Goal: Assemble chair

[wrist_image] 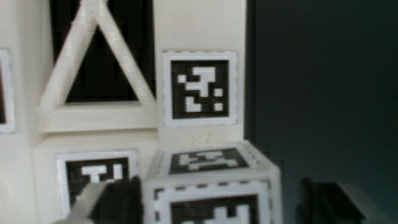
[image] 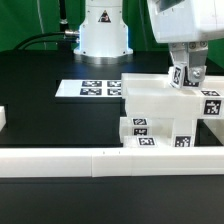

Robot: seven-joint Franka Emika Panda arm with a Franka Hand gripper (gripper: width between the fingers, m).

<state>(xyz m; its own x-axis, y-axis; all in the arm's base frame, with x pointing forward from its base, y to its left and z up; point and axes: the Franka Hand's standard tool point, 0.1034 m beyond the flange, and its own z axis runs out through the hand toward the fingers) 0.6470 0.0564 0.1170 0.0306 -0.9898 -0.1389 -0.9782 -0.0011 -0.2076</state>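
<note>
The chair (image: 165, 110) stands in the right half of the exterior view, at middle height, just behind the long border wall (image: 60, 158) and to the right of the marker board (image: 95, 88). The gripper (image: 186, 78) hangs over its upper right part. In the wrist view a short post (wrist_image: 210, 185) with tags sits between the fingers (wrist_image: 98, 200), in front of the X-braced frame (wrist_image: 98, 118). The fingers are closed on the post and grasping it. I judge that the step concerns this post. To do it well, the arm should keep the post centred between the fingers and move straight up or down, so that neither finger pushes the post sideways or tilts it in its seat
</note>
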